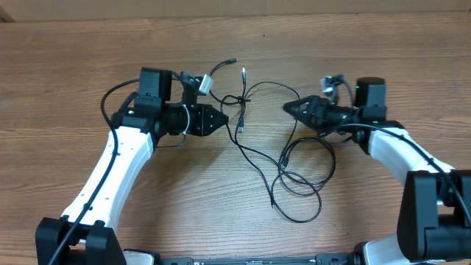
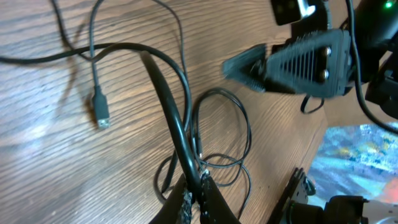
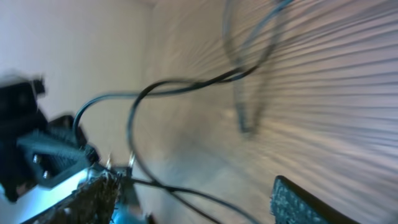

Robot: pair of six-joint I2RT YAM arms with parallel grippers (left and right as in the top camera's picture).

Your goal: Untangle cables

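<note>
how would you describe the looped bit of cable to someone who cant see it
On the table, look below the right gripper in the overhead view. The loops lie there as slack overlapping rings; the other cables run as single strands up toward the left gripper.

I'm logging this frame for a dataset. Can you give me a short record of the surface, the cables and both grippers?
surface: wooden table
cables: thin, black, crossed and looped between the two arms
left gripper: shut on a cable
right gripper: open, nothing clamped, pointing toward the left gripper
plug: free end, lying on the table
</note>
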